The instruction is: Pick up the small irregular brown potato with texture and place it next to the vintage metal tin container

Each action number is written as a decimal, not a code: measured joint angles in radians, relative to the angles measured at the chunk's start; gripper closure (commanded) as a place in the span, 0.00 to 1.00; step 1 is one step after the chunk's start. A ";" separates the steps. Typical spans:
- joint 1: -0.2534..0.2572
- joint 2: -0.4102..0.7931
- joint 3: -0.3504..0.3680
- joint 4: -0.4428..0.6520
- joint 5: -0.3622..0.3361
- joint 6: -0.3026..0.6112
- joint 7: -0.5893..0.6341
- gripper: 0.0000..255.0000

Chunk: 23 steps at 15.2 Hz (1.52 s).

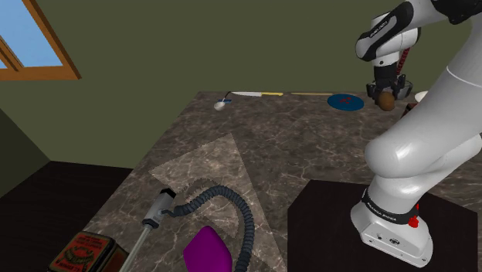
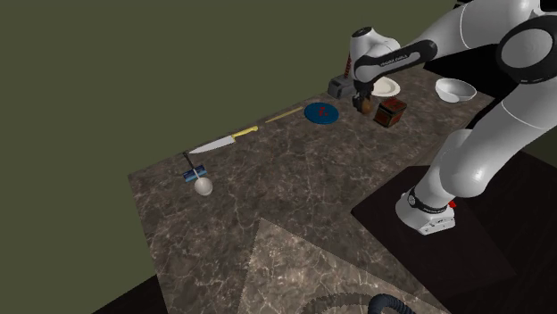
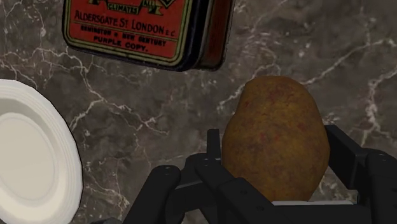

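My black gripper (image 3: 275,162) is shut on a brown, rough-skinned potato (image 3: 275,137), clasped between the two fingers above the marble top. The red tin (image 3: 146,28) with printed lettering lies just beyond the potato, with a gap of bare marble between them. In the second exterior view the gripper (image 2: 363,103) hangs just left of the tin (image 2: 389,112), near the table's far right corner. From the shoulder camera the potato (image 1: 386,101) shows under the gripper (image 1: 385,94); the arm hides the tin there.
A white plate (image 3: 32,153) lies beside the gripper, behind the tin (image 2: 386,86). A blue disc (image 2: 320,112), a knife (image 2: 223,141), a white bowl (image 2: 454,89) and a grey object (image 2: 340,86) are nearby. A vacuum hose (image 1: 224,201) lies at the near end.
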 measured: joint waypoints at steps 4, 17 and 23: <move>-0.001 0.031 -0.006 -0.026 0.003 0.055 0.008 1.00; -0.004 0.089 -0.016 -0.061 0.011 0.145 0.015 0.00; -0.001 0.088 -0.013 -0.048 0.015 0.132 0.013 0.00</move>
